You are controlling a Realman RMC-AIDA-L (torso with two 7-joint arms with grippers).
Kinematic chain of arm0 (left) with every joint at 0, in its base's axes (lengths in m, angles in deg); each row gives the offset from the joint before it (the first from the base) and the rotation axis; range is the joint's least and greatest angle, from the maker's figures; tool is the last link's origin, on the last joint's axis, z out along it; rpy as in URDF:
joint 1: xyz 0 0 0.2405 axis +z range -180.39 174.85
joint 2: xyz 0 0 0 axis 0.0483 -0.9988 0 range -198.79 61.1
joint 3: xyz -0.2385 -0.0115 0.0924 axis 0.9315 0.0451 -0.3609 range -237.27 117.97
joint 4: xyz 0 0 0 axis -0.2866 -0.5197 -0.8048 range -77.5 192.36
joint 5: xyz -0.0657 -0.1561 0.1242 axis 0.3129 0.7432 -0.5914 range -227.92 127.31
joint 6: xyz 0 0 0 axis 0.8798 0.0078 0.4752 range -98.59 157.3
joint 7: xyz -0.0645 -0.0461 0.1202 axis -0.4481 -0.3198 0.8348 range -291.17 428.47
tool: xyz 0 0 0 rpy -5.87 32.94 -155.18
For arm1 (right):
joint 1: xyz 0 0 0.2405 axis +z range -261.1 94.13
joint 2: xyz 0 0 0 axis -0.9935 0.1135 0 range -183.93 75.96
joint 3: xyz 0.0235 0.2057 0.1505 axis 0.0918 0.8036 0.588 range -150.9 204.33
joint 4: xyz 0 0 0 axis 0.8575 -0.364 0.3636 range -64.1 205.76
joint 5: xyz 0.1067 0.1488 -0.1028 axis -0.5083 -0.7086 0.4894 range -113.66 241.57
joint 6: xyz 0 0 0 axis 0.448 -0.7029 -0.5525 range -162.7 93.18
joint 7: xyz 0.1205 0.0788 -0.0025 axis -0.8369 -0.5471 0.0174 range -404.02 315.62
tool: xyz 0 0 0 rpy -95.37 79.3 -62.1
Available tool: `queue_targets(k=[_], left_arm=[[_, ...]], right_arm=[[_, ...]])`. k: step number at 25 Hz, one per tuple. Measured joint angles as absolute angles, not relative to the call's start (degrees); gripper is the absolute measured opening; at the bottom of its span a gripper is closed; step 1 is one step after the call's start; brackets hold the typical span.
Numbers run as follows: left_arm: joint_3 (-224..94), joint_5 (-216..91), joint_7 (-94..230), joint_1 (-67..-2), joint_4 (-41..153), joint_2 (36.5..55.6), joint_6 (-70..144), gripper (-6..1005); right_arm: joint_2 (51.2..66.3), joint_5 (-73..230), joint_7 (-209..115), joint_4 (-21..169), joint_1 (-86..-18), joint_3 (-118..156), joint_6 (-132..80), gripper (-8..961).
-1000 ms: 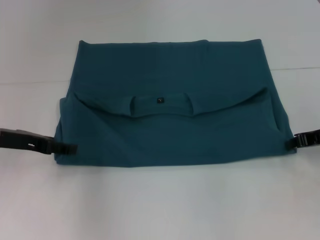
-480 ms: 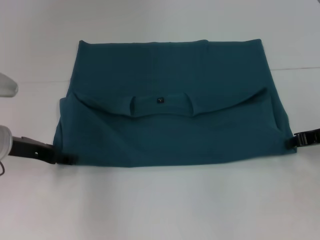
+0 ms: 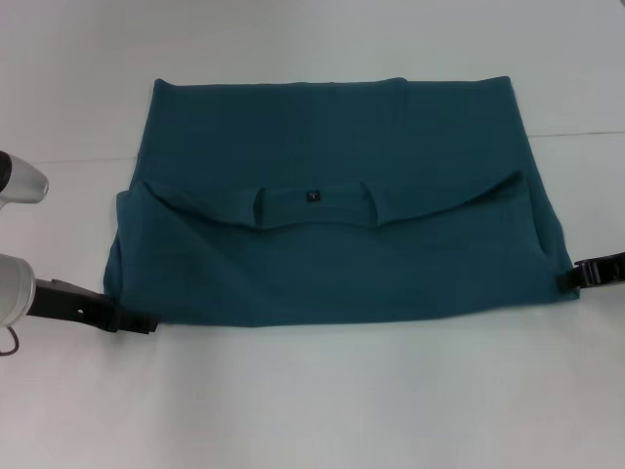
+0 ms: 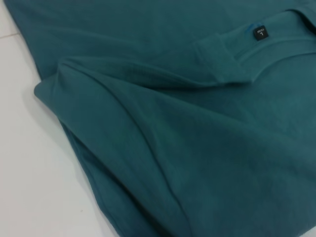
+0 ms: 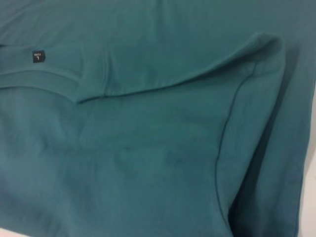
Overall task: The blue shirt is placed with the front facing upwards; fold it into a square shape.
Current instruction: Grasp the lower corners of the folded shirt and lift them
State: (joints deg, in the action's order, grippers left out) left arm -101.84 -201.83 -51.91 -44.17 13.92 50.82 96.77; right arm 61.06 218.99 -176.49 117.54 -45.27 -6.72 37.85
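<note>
The blue shirt (image 3: 332,205) lies flat on the white table (image 3: 312,410), already folded into a wide band. Its long axis runs side to side across the robot's front, from one gripper toward the other. The collar edge is turned over toward the robot, so the neckline curves across the middle of the cloth and the small dark neck label (image 3: 312,194) faces up at its centre. No chest lettering is visible; only plain teal fabric shows.

The left gripper (image 3: 137,320) sits low at the table, right at the shirt's near left corner. Its dark tip touches or all but touches the hem there, and the whole garment stretches away from it toward the other side. I cannot tell from here whether its jaws are apart or closed, or whether they hold any cloth.

The right gripper (image 3: 586,275) is at the opposite end, its tip meeting the shirt's right edge a little farther from the robot than the near corner. Its jaws are also too dark and small to read.

The left wrist view looks across the folded sleeve layers with the label (image 4: 259,33) far off; the right wrist view shows the same label (image 5: 38,57) and a seam running down the near fold.
</note>
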Motion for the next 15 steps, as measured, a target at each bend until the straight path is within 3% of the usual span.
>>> queue_targets(k=[4,10,15], left_arm=[[-101.84,-201.83,-51.82,-44.17,14.49,50.82,96.6,826],[-101.16,-201.83,-52.26,-43.92,14.71,50.8,95.47,667],[-101.14,-201.76,-52.55,-43.79,14.71,50.77,95.28,454]], right_arm=[[61.06,218.99,-176.48,117.49,-45.42,-6.78,37.69,32],[61.11,218.99,-176.47,117.53,-45.7,-7.43,37.66,32],[61.16,218.99,-176.46,117.55,-45.79,-7.5,37.66,32]])
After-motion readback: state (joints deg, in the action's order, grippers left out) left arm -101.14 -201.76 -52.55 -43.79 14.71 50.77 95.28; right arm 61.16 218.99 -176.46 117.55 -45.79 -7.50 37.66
